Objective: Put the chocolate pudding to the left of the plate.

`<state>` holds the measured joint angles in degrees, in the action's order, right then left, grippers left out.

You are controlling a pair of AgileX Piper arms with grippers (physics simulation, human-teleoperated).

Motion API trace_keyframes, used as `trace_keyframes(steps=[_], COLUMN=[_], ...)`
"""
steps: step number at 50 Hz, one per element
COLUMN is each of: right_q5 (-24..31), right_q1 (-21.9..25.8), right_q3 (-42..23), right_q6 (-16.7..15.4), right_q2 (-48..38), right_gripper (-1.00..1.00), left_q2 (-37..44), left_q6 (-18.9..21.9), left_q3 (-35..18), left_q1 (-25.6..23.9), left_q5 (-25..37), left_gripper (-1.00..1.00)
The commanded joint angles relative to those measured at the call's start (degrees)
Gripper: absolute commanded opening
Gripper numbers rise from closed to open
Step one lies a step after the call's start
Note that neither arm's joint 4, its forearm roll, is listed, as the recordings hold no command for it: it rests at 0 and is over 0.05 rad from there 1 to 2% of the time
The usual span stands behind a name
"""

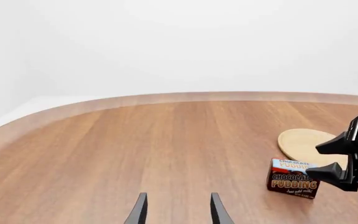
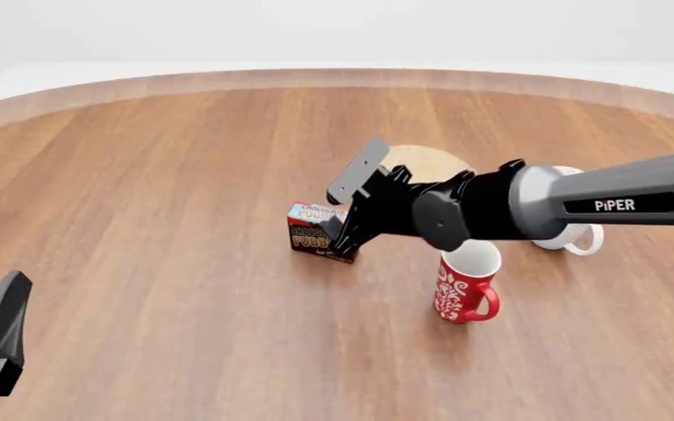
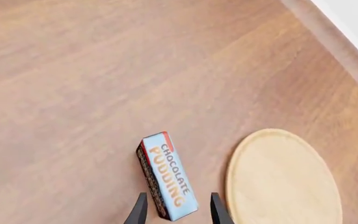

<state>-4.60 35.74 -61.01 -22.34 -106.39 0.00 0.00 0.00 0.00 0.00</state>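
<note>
Now | right gripper [image 3: 176,210] spread | chocolate pudding [image 3: 166,173] between its fingertips, untouched

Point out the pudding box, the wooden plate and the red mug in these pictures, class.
pudding box [image 3: 168,175], right wrist view, on its light blue lettered top.
wooden plate [image 3: 285,179], right wrist view, on its flat middle.
red mug [image 2: 463,289], front view, on its patterned side.

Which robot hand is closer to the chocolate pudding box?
The right gripper is nearer: its open fingers sit either side of the chocolate pudding. The left gripper is far off, over bare table.
</note>
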Motion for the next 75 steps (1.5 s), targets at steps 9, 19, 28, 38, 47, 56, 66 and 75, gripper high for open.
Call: trace_keyframes(steps=[9, 19, 28, 38, 47, 56, 66, 75], right_q5=[-1.5, -1.5, -1.6, -1.3, -1.4, -1.6, -2.4, -3.1], right_q1=[-0.2, -0.1, 0.0, -0.1, 0.1, 0.0, -0.1, 3.1], right_q3=[-1.2, -1.4, -2.0, -2.9, -3.5, -3.8, -3.8, -0.9], right_q6=[0.0, -0.1, 0.1, 0.0, 0.4, 0.5, -0.2, 3.0], right_q2=[-3.8, -4.4, -5.3, -6.1, -7.8, -8.3, -8.2, -5.3], right_gripper=[1.0, 1.0, 1.0, 1.0, 1.0, 1.0, -1.0, -1.0], left_q2=[0.0, 0.0, 0.0, 0.0, 0.0, 0.0, 0.0, 0.0], left_q6=[0.0, 0.0, 0.0, 0.0, 0.0, 0.0, 0.0, 0.0], left_q3=[0.0, 0.0, 0.0, 0.0, 0.0, 0.0, 0.0, 0.0], left_q1=[0.0, 0.0, 0.0, 0.0, 0.0, 0.0, 0.0, 0.0], left_q5=[0.0, 0.0, 0.0, 0.0, 0.0, 0.0, 0.0, 0.0], left_gripper=[1.0, 1.0, 1.0, 1.0, 1.0, 1.0, 1.0, 1.0])
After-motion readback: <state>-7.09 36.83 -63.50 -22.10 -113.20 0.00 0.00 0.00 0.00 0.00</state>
